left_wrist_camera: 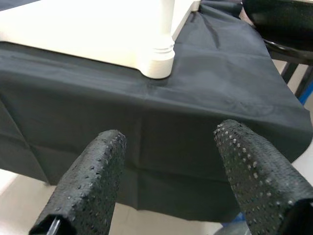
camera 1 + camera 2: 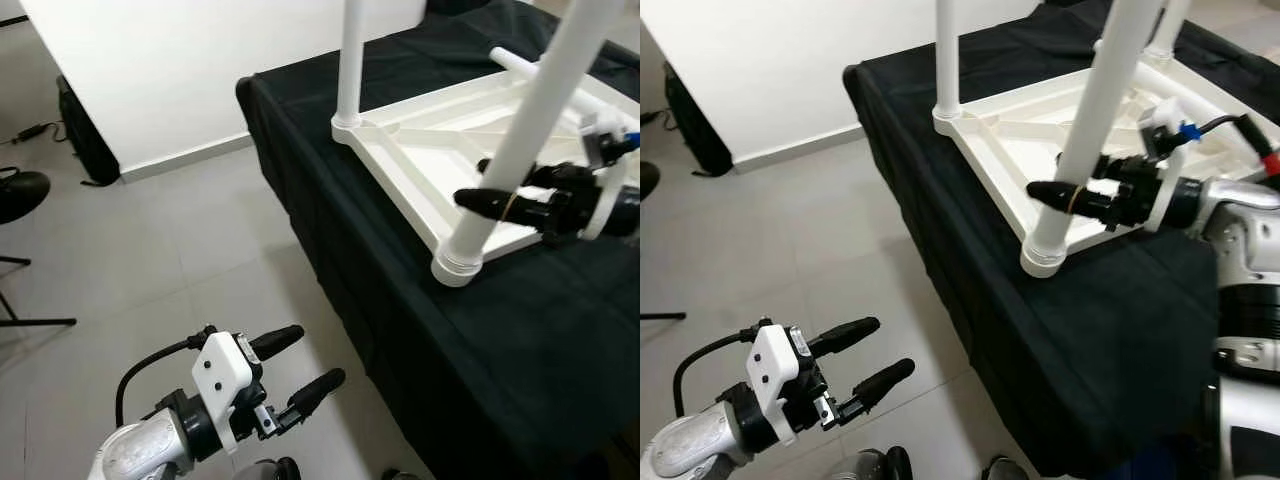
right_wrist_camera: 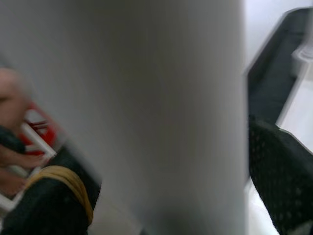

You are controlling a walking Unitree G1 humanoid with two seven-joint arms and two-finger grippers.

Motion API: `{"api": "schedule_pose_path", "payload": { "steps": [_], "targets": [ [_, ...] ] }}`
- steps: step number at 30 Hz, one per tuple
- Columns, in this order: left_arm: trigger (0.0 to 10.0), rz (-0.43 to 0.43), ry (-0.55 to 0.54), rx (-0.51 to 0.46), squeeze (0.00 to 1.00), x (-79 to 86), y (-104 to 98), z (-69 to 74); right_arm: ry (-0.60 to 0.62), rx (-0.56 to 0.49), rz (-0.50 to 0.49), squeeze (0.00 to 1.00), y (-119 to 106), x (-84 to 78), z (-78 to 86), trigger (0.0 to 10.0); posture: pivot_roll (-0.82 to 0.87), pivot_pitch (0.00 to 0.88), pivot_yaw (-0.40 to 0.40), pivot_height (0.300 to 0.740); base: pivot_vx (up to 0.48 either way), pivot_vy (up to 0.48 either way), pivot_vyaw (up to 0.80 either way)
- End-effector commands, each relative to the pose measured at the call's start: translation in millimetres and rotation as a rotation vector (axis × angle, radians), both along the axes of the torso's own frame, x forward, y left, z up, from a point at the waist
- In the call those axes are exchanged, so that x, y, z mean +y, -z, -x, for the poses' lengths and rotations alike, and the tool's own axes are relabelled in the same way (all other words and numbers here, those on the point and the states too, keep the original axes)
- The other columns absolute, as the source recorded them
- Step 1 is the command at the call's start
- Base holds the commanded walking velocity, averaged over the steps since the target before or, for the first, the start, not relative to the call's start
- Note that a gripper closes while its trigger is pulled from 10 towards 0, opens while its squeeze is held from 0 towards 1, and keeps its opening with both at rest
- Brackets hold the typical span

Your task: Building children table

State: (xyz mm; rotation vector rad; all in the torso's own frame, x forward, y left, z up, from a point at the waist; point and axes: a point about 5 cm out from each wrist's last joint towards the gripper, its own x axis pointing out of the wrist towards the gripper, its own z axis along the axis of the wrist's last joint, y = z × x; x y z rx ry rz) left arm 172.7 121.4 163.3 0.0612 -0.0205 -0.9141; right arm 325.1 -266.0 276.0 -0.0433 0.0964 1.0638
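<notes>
Left tool (image 2: 868,363) sat closest to the camera, just above bench height in front of the bench (image 2: 330,250), fingers spread apart and holding nothing, so basically idle. Up on the bench, draped in black cloth, the white children's table (image 2: 420,160) lay upside down at the near corner, legs pointing up. The right tool (image 2: 1085,195) was clamped around the near leg (image 2: 520,130), a bit above where that leg drops into its corner socket (image 2: 455,268) right at the bench edge. The far leg (image 2: 350,60) stood straight in its own socket, and a loose leg (image 2: 530,72) lay across the tabletop's underside.

My read was that the near leg was being seated or tightened. It looked tilted compared with the far one, though I couldn't say how much of that was camera angle. To do it well I'd get the leg square to the socket first, then push or turn along its axis, not sideways. With that corner right at the edge, a sideways shove could slide the whole thing off, so bracing the frame with the left tool seemed smart.
</notes>
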Motion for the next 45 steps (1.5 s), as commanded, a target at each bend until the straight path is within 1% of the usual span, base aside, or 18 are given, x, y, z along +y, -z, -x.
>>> {"api": "schedule_pose_path", "payload": {
  "steps": [1,2,3,4,7,12,15,16,19,20,23,26,32,38,42,43,45],
  "targets": [
    [10.0,-0.009,0.009,0.016,0.00,3.4,-2,4.2,-0.068,0.021,0.032,0.94,4,4.3,-0.5,10.0,0.09,0.274,0.045,0.740,0.000,0.000,0.00],
    [10.0,-0.015,0.014,0.019,0.00,5.2,-5,7.3,-0.114,0.042,0.039,0.04,5,5.4,-1.4,10.0,0.10,0.286,0.051,0.740,0.000,0.000,0.00],
    [10.0,-0.015,0.014,0.019,0.00,5.2,-5,7.3,-0.114,0.042,0.039,0.04,5,5.4,-1.4,10.0,0.10,0.286,0.051,0.740,0.000,0.000,0.00],
    [10.0,-0.019,0.018,0.021,0.00,6.3,-7,9.5,-0.141,0.057,0.041,0.00,4,5.5,-1.9,10.0,0.10,0.288,0.053,0.740,0.000,0.000,0.00],
    [10.0,-0.023,0.022,0.026,0.00,7.1,-8,12.1,-0.153,0.068,0.038,0.00,3,4.1,-2.5,10.0,0.11,0.298,0.060,0.740,0.000,0.000,0.00],
    [10.0,-0.038,0.039,0.041,0.00,8.1,-13,17.6,-0.174,0.093,0.024,0.00,-3,-3.3,-6.8,10.0,0.13,0.312,0.071,0.740,0.000,0.000,0.00],
    [10.0,-0.043,0.042,0.044,0.00,8.6,-13,18.1,-0.168,0.091,0.012,0.00,-5,-5.9,-6.7,10.0,0.13,0.312,0.071,0.740,0.000,0.000,0.00],
    [10.0,-0.046,0.042,0.046,0.00,9.4,-13,18.0,-0.153,0.078,0.000,0.00,-9,-10.6,-5.6,10.0,0.13,0.309,0.068,0.740,0.000,0.000,0.00],
    [10.0,-0.051,0.045,0.052,0.00,9.9,-13,18.3,-0.134,0.063,-0.012,0.00,-14,-17.0,-3.8,10.0,0.13,0.305,0.067,0.740,0.000,0.000,0.00],
    [10.0,-0.053,0.045,0.055,0.00,10.2,-13,18.3,-0.124,0.053,-0.032,0.00,-17,-20.6,-2.7,10.0,0.13,0.301,0.068,0.740,0.000,0.000,0.00],
    [10.0,-0.054,0.046,0.057,0.00,10.4,-13,18.3,-0.118,0.046,-0.046,0.00,-19,-22.9,-1.9,10.0,0.13,0.301,0.068,0.740,0.000,0.000,0.00],
    [10.0,-0.061,0.046,0.057,0.00,10.9,-13,17.8,-0.114,0.034,-0.099,0.00,-21,-30.7,4.9,10.0,0.14,0.292,0.074,0.740,0.000,0.000,0.00],
    [10.0,-0.069,0.050,0.055,0.00,11.9,-14,14.9,-0.135,0.048,-0.116,0.00,-14,-31.8,10.0,10.0,0.13,0.281,0.084,0.740,0.000,0.000,0.00],
    [10.0,-0.075,0.056,0.051,0.00,12.3,-15,12.2,-0.139,0.039,-0.144,0.00,-12,-35.8,15.5,10.0,0.13,0.270,0.092,0.740,0.000,0.000,0.00],
    [10.0,-0.076,0.058,0.050,0.00,12.2,-15,11.5,-0.143,0.035,-0.148,0.00,-12,-36.8,17.8,10.0,0.13,0.268,0.094,0.740,0.000,0.000,0.00],
    [10.0,-0.077,0.059,0.049,0.00,11.9,-15,11.1,-0.147,0.033,-0.144,0.00,-13,-36.3,18.6,9.8,0.13,0.264,0.094,0.740,0.000,0.000,0.00],
    [10.0,-0.078,0.060,0.049,0.00,11.6,-15,10.8,-0.151,0.031,-0.140,0.00,-13,-35.9,19.1,9.8,0.13,0.264,0.094,0.740,0.000,0.000,0.00]
  ]
}}
